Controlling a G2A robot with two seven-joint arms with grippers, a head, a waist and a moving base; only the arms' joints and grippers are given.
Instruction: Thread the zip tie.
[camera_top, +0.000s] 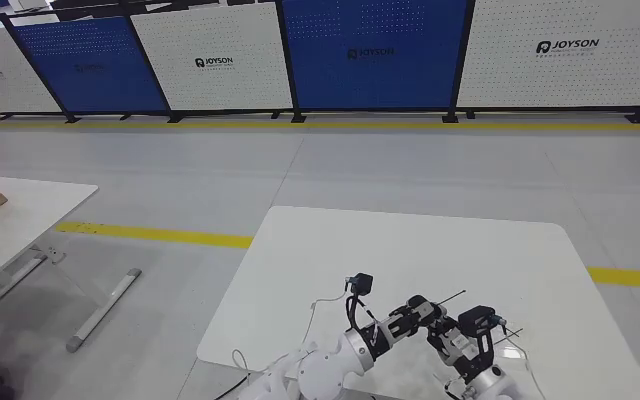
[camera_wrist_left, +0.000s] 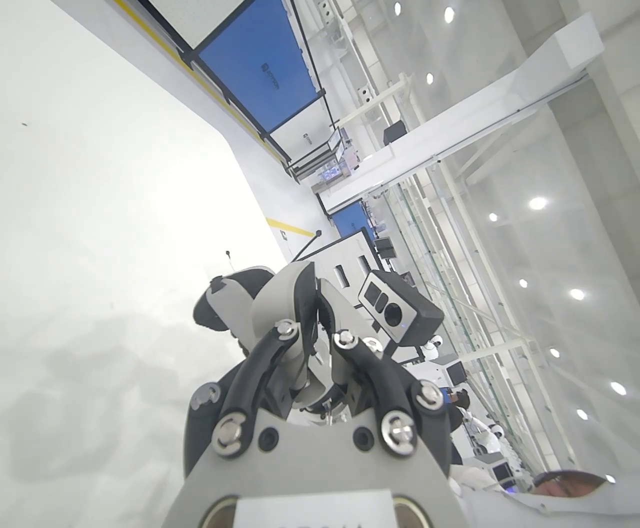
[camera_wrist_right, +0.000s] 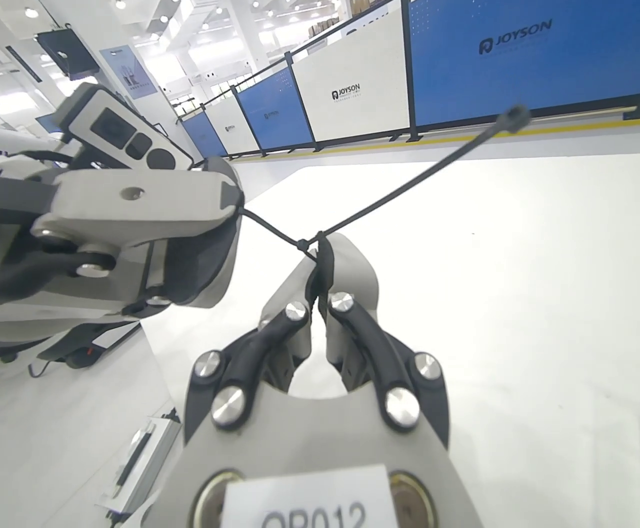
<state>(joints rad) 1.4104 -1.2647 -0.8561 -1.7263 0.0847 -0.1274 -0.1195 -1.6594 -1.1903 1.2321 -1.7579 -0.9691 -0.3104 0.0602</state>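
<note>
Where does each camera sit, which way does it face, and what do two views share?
Top view: above the arms, looking down at the white table; both arms show.
Left wrist view: on that wrist, facing across the table past the left gripper.
Right wrist view: on that wrist, facing the blue panels past the right gripper and zip tie.
Shared: each wrist view shows the other gripper.

Blue and white pegboard panels (camera_top: 375, 50) fence a grey floor (camera_top: 300, 165) with yellow lines (camera_top: 150, 234) behind the white table (camera_top: 420, 250)

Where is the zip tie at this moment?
Right wrist view: the zip tie spans between the left claw and the right claw, above the white table.
</note>
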